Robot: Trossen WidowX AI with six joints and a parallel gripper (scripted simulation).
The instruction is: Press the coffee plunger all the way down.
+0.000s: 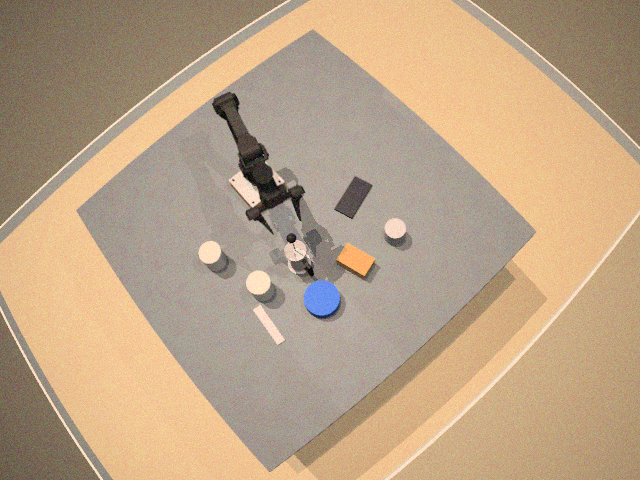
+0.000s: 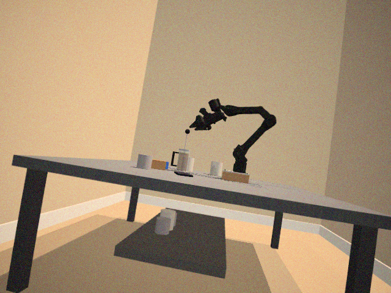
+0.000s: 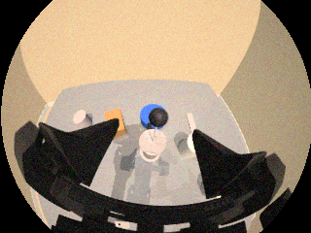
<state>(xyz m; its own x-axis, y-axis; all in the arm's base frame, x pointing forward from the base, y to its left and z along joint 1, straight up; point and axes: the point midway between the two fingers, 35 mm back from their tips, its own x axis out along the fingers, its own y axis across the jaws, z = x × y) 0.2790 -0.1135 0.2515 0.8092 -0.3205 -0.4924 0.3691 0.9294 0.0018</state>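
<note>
Visible: coffee press (image 2: 182, 160) base.
Room: plunger knob (image 2: 187, 131) raised, gripper (image 2: 192, 126) just beside.
Fingers: released, empty.

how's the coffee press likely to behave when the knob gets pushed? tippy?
Probably tippy: the coffee press is a narrow upright cylinder, and its knob sits high on a thin raised rod, so an off-axis push gets leverage. The glass-like body looks fragile and may slide on the smooth table. The side handle likely shifts its balance slightly.
</note>
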